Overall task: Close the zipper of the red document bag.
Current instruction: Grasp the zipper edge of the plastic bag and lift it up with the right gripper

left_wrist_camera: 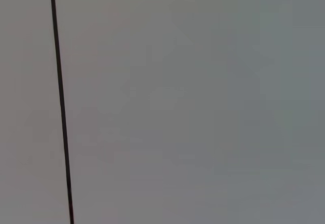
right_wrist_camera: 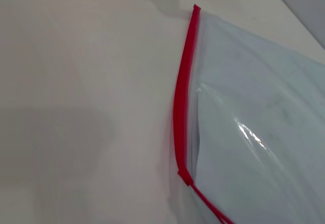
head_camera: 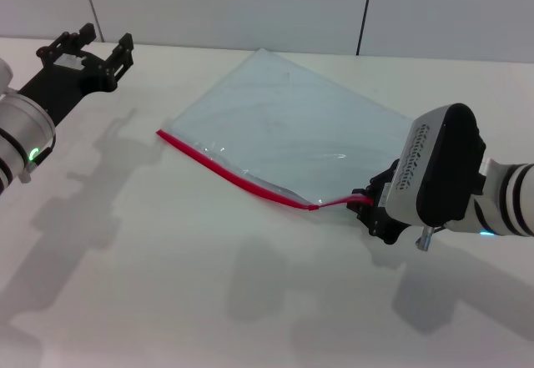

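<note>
The red document bag (head_camera: 284,122) lies flat in the middle of the white table, a translucent pale-blue pouch. Its zipper (head_camera: 225,170) runs as a bright red strip along the near long edge and kinks at a point (head_camera: 315,208), then rises to my right gripper (head_camera: 365,204). That gripper sits at the bag's near right corner, closing on the zipper's end. In the right wrist view the zipper (right_wrist_camera: 182,97) is one strip far off and splits into two thin red lines close by. My left gripper (head_camera: 104,38) hovers open at the far left, away from the bag.
The white table (head_camera: 167,284) stretches bare in front of the bag. Grey wall panels (head_camera: 225,1) stand behind the table's far edge. The left wrist view holds only a grey panel with one dark seam (left_wrist_camera: 61,102).
</note>
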You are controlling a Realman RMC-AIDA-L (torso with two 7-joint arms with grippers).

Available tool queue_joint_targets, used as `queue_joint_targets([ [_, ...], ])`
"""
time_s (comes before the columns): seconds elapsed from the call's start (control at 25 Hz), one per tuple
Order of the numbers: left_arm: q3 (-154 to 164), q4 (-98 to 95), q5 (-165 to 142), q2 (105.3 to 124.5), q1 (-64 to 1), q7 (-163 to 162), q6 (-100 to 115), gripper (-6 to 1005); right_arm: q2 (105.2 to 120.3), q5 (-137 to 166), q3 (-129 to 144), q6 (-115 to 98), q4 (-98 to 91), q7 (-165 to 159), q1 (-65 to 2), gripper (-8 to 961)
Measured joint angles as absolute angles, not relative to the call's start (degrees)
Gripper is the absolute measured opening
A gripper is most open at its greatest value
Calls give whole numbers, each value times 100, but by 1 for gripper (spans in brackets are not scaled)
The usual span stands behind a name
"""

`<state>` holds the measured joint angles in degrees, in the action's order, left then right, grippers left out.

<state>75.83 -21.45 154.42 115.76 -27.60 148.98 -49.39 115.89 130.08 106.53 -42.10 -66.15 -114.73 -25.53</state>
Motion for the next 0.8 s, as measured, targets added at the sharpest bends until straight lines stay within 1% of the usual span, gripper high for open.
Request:
queue_joint_targets([
  [0.2, 7600, -2145, 15402, 11572, -2760, 14896, -4937, 588, 11593, 13007, 10721, -4202, -6579, -11431, -2590, 110],
  [0.4, 7603, -2190, 14883, 11568, -2776, 14621, -4900, 585, 11599, 13007, 10693, -4229, -6956, -11494, -2440, 90],
  [0.6, 7602, -2796, 13424, 11523, -2712, 13590, -4965, 583, 11588, 13007, 10486, -4275, -7632, -11582, -2058, 70],
  [0.8, 7602, -3499, 11665, 11498, -2683, 12621, -5275, 581, 11599, 13006, 10341, -4287, -7920, -11625, -1937, 58],
])
